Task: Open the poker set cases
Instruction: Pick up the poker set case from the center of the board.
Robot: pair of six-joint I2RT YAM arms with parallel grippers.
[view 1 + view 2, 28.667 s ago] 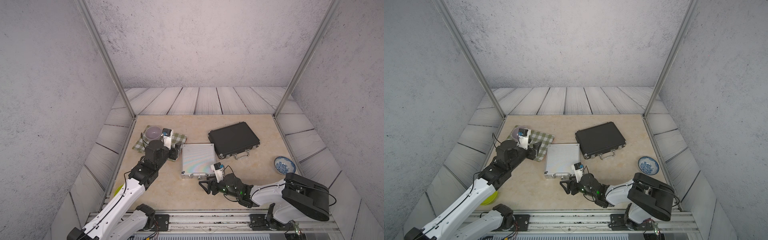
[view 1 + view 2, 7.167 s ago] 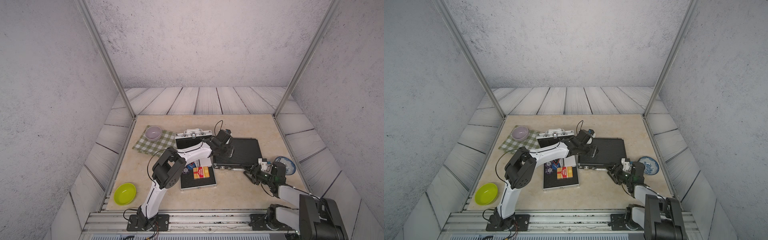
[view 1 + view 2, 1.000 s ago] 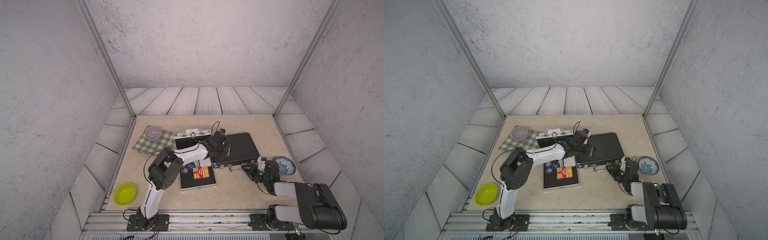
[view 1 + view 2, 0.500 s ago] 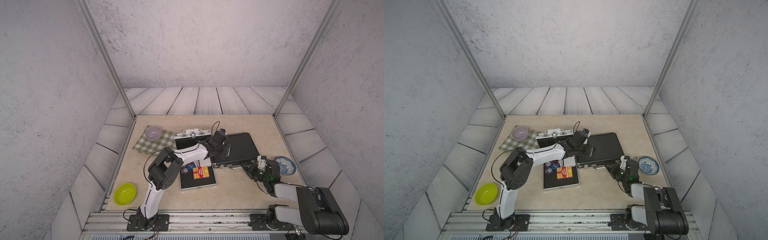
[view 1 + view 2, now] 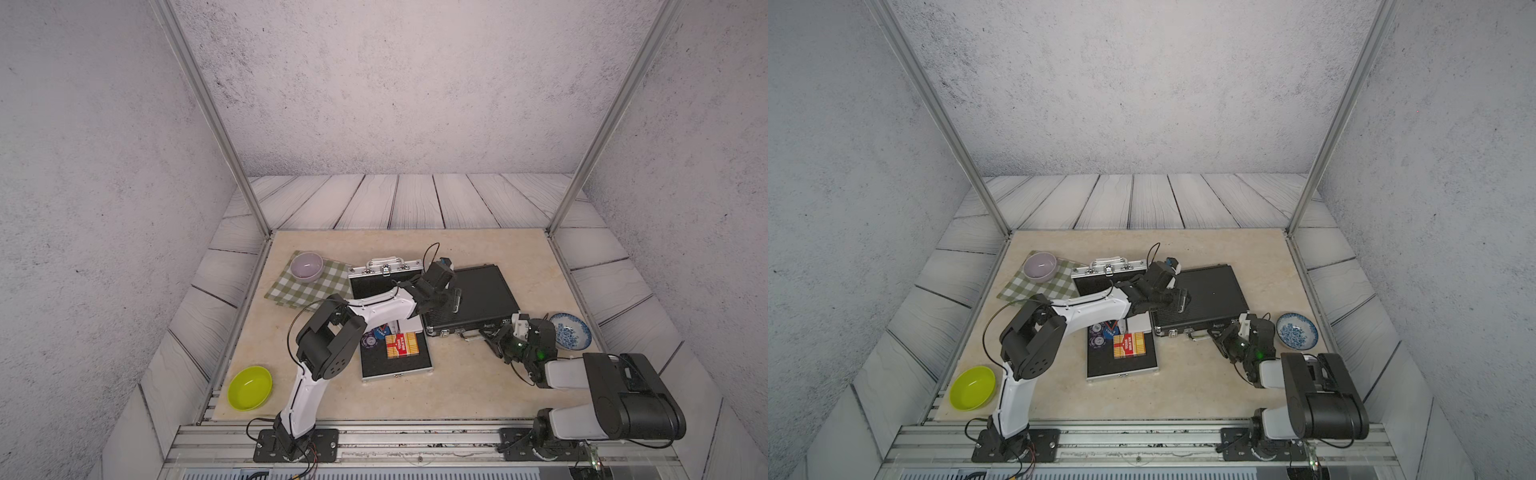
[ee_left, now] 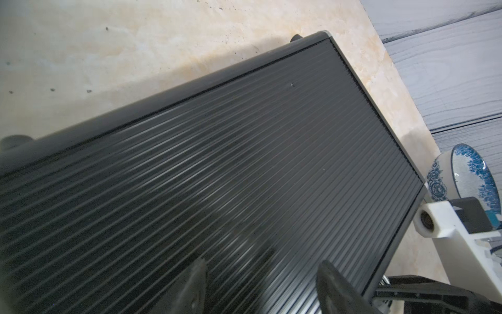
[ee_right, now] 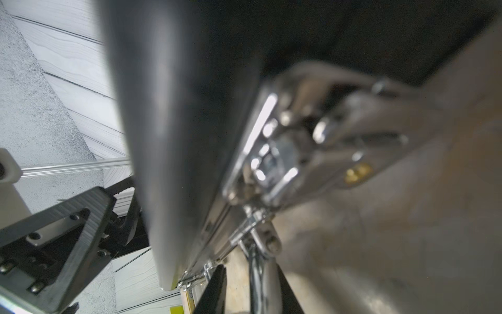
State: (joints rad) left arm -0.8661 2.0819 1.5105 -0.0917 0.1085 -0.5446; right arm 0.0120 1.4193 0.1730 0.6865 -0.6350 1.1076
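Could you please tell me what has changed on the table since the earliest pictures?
The silver case now lies open, lid up. The left gripper swung from beside the cloth to over the black case; the right gripper went from the silver case's front to the black case's front edge. The black case is still shut; purple bowl, cloth and dish stayed.

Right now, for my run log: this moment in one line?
silver case: open; black case: closed; left claw: open over black case; right claw: at black case's front edge, grip unclear
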